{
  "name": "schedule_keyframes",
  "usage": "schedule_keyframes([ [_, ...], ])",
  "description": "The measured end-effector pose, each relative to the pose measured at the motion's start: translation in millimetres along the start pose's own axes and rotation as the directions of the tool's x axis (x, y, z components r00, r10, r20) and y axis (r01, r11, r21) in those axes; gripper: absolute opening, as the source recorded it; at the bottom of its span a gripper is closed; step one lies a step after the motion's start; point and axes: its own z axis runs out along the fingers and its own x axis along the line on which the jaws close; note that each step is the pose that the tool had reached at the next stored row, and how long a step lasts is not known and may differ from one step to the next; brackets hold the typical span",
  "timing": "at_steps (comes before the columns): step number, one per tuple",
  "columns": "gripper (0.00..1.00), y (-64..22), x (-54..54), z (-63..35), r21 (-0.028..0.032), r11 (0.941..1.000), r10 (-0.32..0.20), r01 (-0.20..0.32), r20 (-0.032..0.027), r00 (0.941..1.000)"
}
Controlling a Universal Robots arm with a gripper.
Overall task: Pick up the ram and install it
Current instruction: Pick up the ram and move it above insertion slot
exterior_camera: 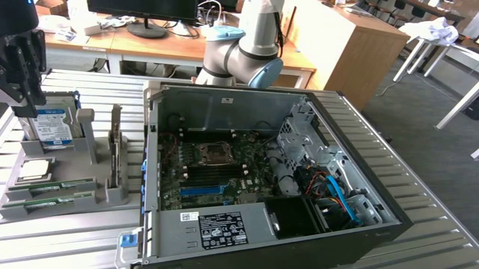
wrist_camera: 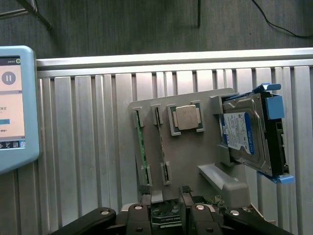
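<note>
The gripper (wrist_camera: 165, 198) hangs over the grey parts holder (wrist_camera: 190, 152). Its jaws stand apart and, as far as I can make out, nothing is between them. The ram (wrist_camera: 140, 147) is a thin green stick lying on edge in a slim cradle of that holder, not yet lifted.

In the exterior view the gripper sits above the hard drive (exterior_camera: 53, 126) at the holder's far end. The ram lies lower down at the holder's near end, towards the near edge of the bench (exterior_camera: 419, 185). My judgement is that the reach runs down and towards that near edge. The stick's long axis runs roughly along the near edge, so the jaws would need to straddle its thin faces. A second cradle runs alongside it, and that one holds another green ram stick. The square silver processor (exterior_camera: 36, 168) rests in its pocket between the ram and the hard drive.

The bench is ribbed metal, with the holder at the exterior view's left edge. The open computer case (exterior_camera: 224, 106) lies on its side across the middle, right beside the holder, with its motherboard (exterior_camera: 217, 168) facing up. The wrist view has a control screen (wrist_camera: 12, 107) at the bench's edge.

Beyond the case the arm (exterior_camera: 247, 50) rises from its base. Behind that are wooden desks (exterior_camera: 150, 47) with a monitor (exterior_camera: 142, 8), and grey floor.
</note>
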Motion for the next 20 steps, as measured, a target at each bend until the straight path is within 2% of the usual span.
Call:
schedule_keyframes([
  [20, 0.36, -0.1, 0.1, 4.0, 0.0001, 1.0000, 0.000, 0.000, 0.0000, 1.0000],
])
